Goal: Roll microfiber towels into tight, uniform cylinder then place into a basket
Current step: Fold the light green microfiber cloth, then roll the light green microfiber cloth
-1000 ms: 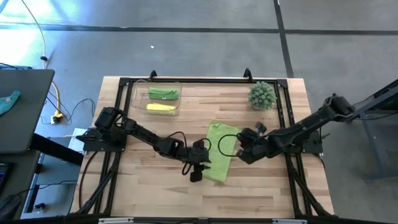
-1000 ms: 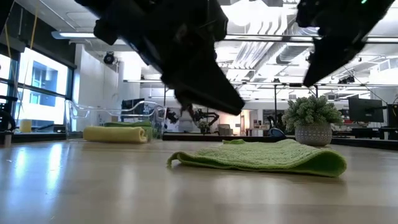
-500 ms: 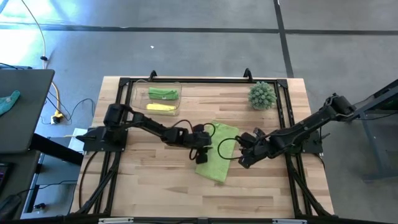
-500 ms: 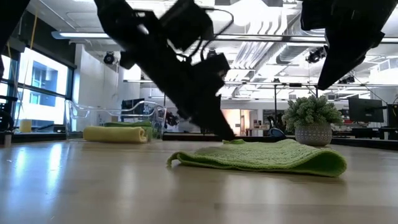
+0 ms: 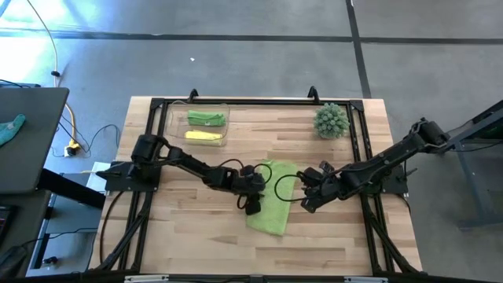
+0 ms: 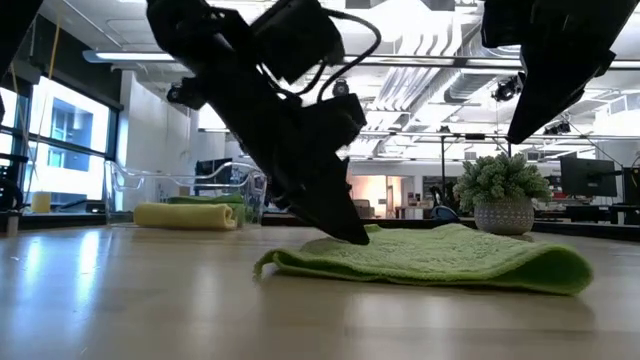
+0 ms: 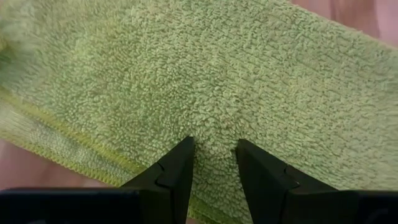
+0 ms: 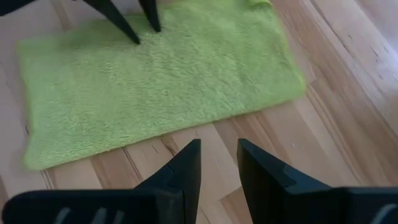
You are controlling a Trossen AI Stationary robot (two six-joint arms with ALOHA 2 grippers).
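A light green microfiber towel (image 5: 273,196) lies flat on the wooden table (image 5: 189,236), folded into a long strip. My left gripper (image 5: 253,206) reaches in from the table's left, its narrowly parted fingers down on the towel (image 7: 205,74) near its left long edge. My right gripper (image 5: 308,203) hangs open above bare wood just right of the towel (image 8: 155,93). The clear basket (image 5: 174,126) at the far left holds a green roll (image 5: 206,118) and a yellow roll (image 5: 203,136). My left gripper sets both fingertips (image 7: 184,149) down on the towel's top face (image 7: 214,127), a little inside its left long edge (image 7: 62,143). The fingers slant down from the table's left (image 6: 350,228). The towel lies flat on the table beneath them.
A spiky green potted plant (image 5: 331,120) stands at the far right of the table. A black frame (image 5: 251,102) runs around the work area. Open wood lies between the towel and the table's near edge, and left of the towel.
My left gripper has moved from beside the towel's near left corner toward the far edge and down, landing on the towel. The towel has turned a little on the table, its near end shifting toward the table's left.
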